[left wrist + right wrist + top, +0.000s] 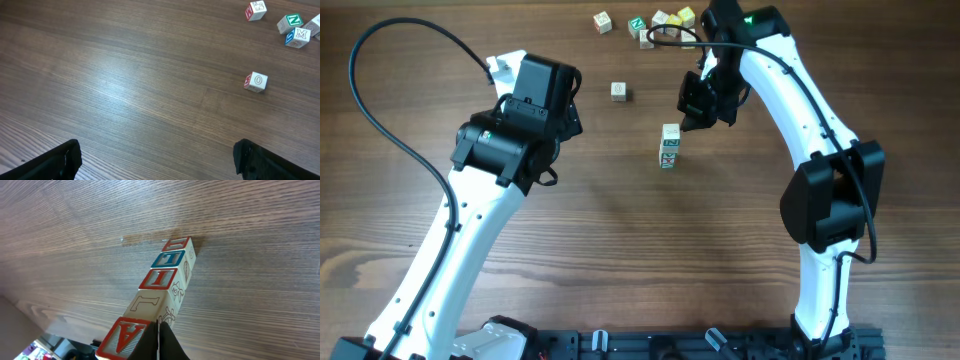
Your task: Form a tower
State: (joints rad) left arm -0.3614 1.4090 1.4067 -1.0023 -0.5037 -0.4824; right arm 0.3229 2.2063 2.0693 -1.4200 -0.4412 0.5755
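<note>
Showing a stacking task judged to be well advanced.

**Overhead view.** The tower (670,146), a narrow one-cube-wide column of small whitish wooden letter cubes marked in green, blue and red, is seen standing on the brown wood-grain table (620,260), a little right of centre. The right gripper (692,115) is held just beside its top. A single loose whitish cube (618,91) lies apart to the left of the tower. A cluster of loose whitish and yellowish cubes (650,22) is gathered at the far edge, well apart from the column.

**Left wrist view.** The left gripper (157,160) is shown with its fingers spread wide and nothing between them, over bare table. The single loose cube (256,81), lettered O, and part of the cluster (292,27) are seen beyond it. The tower is not in this view.

**Right wrist view.** Five cubes can be counted in the tower (160,280), with a red A uppermost. The right gripper (159,342) is seen with its fingers pressed together at the edge of the top cube, and nothing is clamped. Whether the cube is touched cannot be told. The long axis is vertical, with the base on the table and the top pointing up at the camera. The faces are roughly flush and no lean is evident.

Five cubes are thus taken as placed. The loose cubes are judged to be what is left to add.
</note>
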